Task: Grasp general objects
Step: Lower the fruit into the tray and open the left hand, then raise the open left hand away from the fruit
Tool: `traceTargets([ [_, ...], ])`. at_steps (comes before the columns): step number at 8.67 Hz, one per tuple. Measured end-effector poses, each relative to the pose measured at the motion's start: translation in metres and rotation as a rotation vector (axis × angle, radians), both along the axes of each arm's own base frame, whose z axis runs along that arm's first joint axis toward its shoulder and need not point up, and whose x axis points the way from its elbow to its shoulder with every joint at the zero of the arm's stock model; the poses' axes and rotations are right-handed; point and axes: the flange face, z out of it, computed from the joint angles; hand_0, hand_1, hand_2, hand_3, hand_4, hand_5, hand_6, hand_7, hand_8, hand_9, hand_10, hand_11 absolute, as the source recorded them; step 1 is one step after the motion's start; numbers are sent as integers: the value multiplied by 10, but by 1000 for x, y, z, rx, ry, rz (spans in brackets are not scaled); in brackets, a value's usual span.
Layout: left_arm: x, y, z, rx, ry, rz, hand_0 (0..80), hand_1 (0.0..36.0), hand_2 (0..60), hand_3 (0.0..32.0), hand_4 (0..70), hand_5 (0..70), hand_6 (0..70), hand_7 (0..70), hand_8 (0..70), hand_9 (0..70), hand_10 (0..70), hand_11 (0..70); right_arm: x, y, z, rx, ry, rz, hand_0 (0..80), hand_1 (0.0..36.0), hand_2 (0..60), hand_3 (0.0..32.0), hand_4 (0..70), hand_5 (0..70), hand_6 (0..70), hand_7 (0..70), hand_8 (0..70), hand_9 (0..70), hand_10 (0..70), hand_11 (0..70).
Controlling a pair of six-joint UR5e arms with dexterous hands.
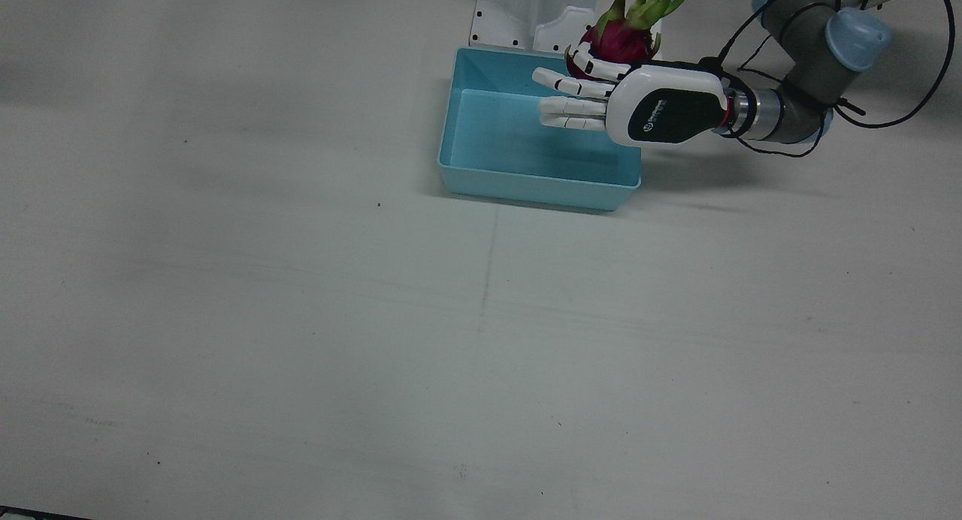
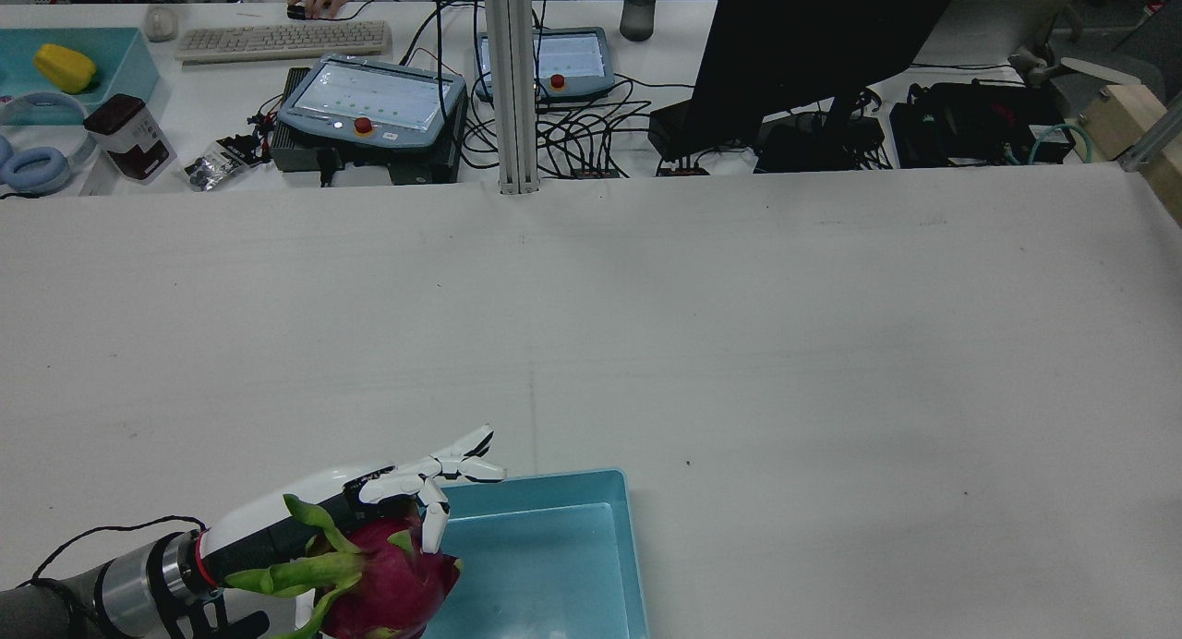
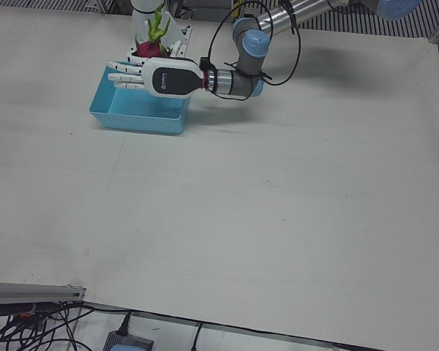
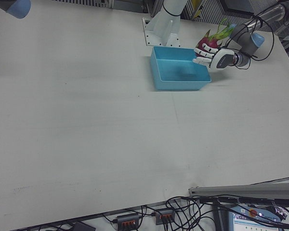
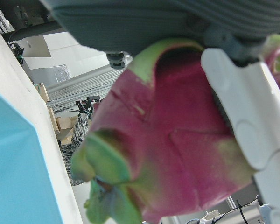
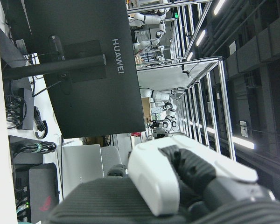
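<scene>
One thumb-side finger (image 5: 238, 107) across dragon fruit (image 5: 172, 140), seen only from left hand (image 1: 646, 103) view.

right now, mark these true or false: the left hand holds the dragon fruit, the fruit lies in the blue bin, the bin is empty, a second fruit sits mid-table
1. The left hand holds the dragon fruit. True.
2. The dragon fruit lies in the blue bin. False: it is held above the bin's edge.
3. The bin is empty. True.
4. A second fruit sits mid-table. False: the worktable carries only the bin.
</scene>
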Motion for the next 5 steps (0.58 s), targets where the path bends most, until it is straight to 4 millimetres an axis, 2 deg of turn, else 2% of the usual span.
traceTargets([
  [1, -3, 1, 3, 2, 10, -1, 477, 119, 0, 136, 30, 0, 17, 181, 0, 22, 2, 18, 0, 0, 0, 0, 0, 0, 0, 0, 0, 0, 0, 0, 0, 0, 0, 0, 0, 0],
  [3, -8, 3, 7, 4, 28, -4, 482, 126, 0, 308, 0, 0, 0, 0, 0, 0, 0, 0, 0, 0, 0, 0, 0, 0, 0, 0, 0, 0, 0, 0, 0, 0, 0, 0, 0, 0],
  [4, -9, 3, 8, 6, 32, -5, 485, 127, 0, 320, 0, 0, 0, 0, 0, 0, 0, 0, 0, 0, 0, 0, 0, 0, 0, 0, 0, 0, 0, 0, 0, 0, 0, 0, 0, 0],
  [5, -10, 4, 8, 8, 37, -5, 490, 142, 0, 312, 0, 0, 0, 0, 0, 0, 0, 0, 0, 0, 0, 0, 0, 0, 0, 0, 0, 0, 0, 0, 0, 0, 0, 0, 0, 0],
])
